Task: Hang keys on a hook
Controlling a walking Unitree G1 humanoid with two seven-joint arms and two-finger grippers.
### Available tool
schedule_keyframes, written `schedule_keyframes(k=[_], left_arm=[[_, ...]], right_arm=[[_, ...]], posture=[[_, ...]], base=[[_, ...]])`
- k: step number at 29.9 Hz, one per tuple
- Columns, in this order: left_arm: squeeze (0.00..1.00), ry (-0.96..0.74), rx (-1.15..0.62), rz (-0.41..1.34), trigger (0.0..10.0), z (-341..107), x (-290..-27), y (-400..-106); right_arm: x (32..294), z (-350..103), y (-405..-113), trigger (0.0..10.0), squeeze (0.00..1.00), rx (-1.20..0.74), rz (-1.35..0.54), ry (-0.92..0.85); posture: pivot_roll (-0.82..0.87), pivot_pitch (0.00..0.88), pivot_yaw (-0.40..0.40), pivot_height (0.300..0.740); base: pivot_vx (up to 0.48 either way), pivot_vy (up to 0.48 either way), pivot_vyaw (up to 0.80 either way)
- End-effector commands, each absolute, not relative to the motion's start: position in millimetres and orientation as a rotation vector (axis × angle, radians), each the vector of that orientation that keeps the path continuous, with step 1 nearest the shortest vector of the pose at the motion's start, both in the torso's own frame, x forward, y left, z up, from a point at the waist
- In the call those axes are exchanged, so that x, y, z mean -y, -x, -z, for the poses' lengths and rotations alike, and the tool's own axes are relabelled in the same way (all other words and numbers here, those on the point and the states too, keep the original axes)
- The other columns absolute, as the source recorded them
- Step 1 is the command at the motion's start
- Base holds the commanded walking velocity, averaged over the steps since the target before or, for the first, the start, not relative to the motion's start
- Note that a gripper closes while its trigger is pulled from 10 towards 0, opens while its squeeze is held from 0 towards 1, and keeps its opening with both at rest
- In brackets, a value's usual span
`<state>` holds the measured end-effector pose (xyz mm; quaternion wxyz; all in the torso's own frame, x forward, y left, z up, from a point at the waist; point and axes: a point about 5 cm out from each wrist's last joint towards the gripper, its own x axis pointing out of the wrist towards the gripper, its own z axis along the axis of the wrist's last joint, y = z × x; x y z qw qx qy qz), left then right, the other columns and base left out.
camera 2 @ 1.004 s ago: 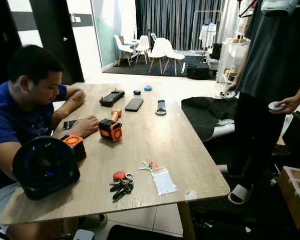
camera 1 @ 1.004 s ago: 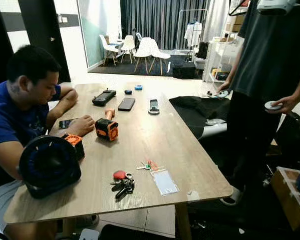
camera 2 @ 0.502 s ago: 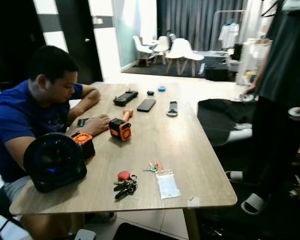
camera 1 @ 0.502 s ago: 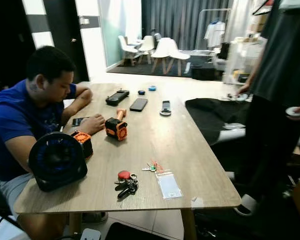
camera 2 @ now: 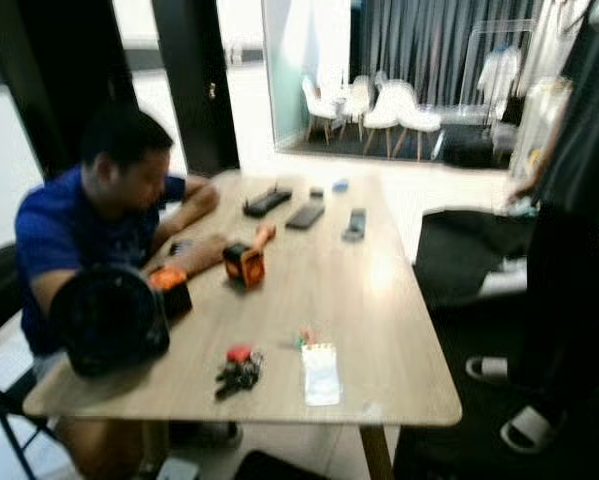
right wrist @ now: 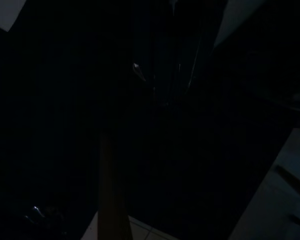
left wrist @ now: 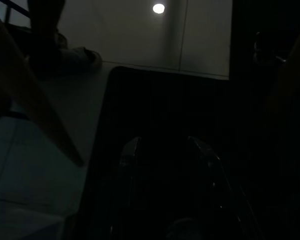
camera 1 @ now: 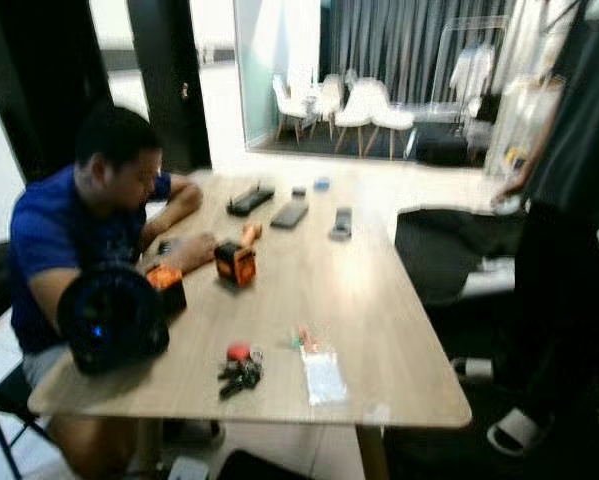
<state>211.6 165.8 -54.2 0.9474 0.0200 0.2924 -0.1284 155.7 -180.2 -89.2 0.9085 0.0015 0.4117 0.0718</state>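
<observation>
Keys [camera 1: 241, 370] lying on bench [camera 1: 379, 330] near front edge; left jaws hanging parted, well below; right jaws' state unclear.

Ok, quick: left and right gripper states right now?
Left gripper: open, holding nothing, hanging below the table.
Right gripper: too dark, cannot be told.

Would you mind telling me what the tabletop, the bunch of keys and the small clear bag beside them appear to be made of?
Tabletop: looks like light wood or wood-look laminate, matte, with faint lengthwise grain.
Bunch of keys: dark, probably metal, with a red tag that may be plastic; blur hides the finish.
Small clear bag: thin transparent plastic, since the table shows through it with a pale sheen.
</observation>
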Motion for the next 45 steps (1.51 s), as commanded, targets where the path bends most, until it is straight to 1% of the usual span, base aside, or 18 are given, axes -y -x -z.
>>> schedule_keyframes(k=[1, 9, 12, 14, 15, 17, 18, 21, 24, 26, 28, 31, 32, 35, 37, 41, 42, 45], left_arm=[[0.0, -0.051, -0.606, 0.266, 10.0, 54, -169, -212], [0.0, -0.065, -0.594, 0.297, 10.0, 52, -167, -214], [0.0, -0.071, -0.586, 0.319, 10.0, 51, -166, -215], [0.0, -0.052, -0.571, 0.324, 10.0, 50, -170, -213], [0.0, -0.052, -0.571, 0.324, 10.0, 50, -170, -213], [0.0, -0.053, -0.556, 0.339, 10.0, 50, -174, -210], [0.0, -0.053, -0.556, 0.339, 10.0, 50, -174, -210], [0.0, -0.096, -0.543, 0.365, 10.0, 49, -180, -205], [0.0, -0.101, -0.542, 0.367, 10.0, 49, -181, -204], [0.0, -0.099, -0.528, 0.366, 10.0, 47, -183, -205], [0.0, -0.099, -0.528, 0.366, 10.0, 47, -183, -205], [0.0, -0.101, -0.472, 0.364, 10.0, 40, -185, -210], [0.0, -0.101, -0.472, 0.364, 10.0, 40, -185, -210], [0.0, -0.099, -0.457, 0.378, 10.0, 37, -185, -212], [0.0, -0.099, -0.455, 0.382, 10.0, 37, -185, -212], [0.0, -0.1, -0.441, 0.4, 10.0, 34, -183, -216], [0.0, -0.1, -0.441, 0.4, 10.0, 34, -183, -216], [0.0, -0.074, -0.389, 0.453, 10.0, 25, -178, -223]], right_arm=[[176, 90, -154, 10.0, 0.0, -0.857, -0.157, -0.008], [179, 90, -153, 10.0, 0.0, -0.852, -0.133, -0.016], [188, 89, -152, 10.0, 0.0, -0.838, -0.08, -0.03], [217, 85, -150, 10.0, 0.0, -0.802, 0.077, 0.033], [217, 85, -150, 10.0, 0.0, -0.802, 0.077, 0.033], [248, 76, -146, 10.0, 0.0, -0.742, 0.242, 0.078], [248, 76, -146, 10.0, 0.0, -0.742, 0.242, 0.078], [279, 62, -147, 10.0, 0.0, -0.649, 0.389, 0.109], [285, 58, -147, 10.0, 0.0, -0.629, 0.418, 0.114], [305, 43, -152, 10.0, 0.0, -0.527, 0.502, 0.109], [305, 43, -152, 10.0, 0.0, -0.527, 0.502, 0.109], [339, 1, -176, 10.0, 0.0, -0.268, 0.644, 0.076], [339, 1, -176, 10.0, 0.0, -0.268, 0.644, 0.076], [358, -52, -216, 10.0, 0.0, -0.01, 0.659, 0.041], [360, -63, -223, 10.0, 0.0, 0.039, 0.654, 0.038], [355, -115, -264, 10.0, 0.0, 0.202, 0.545, 0.018], [355, -115, -264, 10.0, 0.0, 0.202, 0.545, 0.018], [338, -130, -294, 10.0, 0.0, 0.178, 0.424, -0.027]], posture=[[0.04, 0.029, 0.039, 0.74], [0.04, 0.028, 0.039, 0.74], [0.04, 0.027, 0.042, 0.74], [0.04, 0.028, 0.043, 0.74], [0.04, 0.028, 0.043, 0.74], [0.03, 0.03, 0.038, 0.74], [0.03, 0.03, 0.038, 0.74], [0.03, 0.026, 0.034, 0.74], [0.03, 0.025, 0.034, 0.74], [0.03, 0.021, 0.036, 0.74], [0.03, 0.021, 0.036, 0.74], [0.03, 0.019, 0.047, 0.74], [0.03, 0.019, 0.047, 0.74], [0.02, 0.018, 0.056, 0.74], [0.02, 0.017, 0.056, 0.74], [0.02, 0.016, 0.049, 0.74], [0.02, 0.016, 0.049, 0.74], [0.02, 0.022, 0.042, 0.74]], base=[[0.0, 0.0, 0.0], [0.0, 0.0, 0.0], [0.0, 0.0, 0.0], [0.0, 0.0, 0.0], [0.0, 0.0, 0.0], [0.0, 0.0, 0.0], [0.0, 0.0, 0.0], [0.0, 0.0, 0.0], [0.0, 0.0, 0.0], [0.0, 0.0, 0.0], [0.0, 0.0, 0.0], [0.0, 0.0, 0.0], [0.0, 0.0, 0.0], [0.0, 0.0, 0.0], [0.0, 0.0, 0.0], [0.0, 0.0, 0.0], [0.0, 0.0, 0.0], [0.0, 0.0, 0.0]])
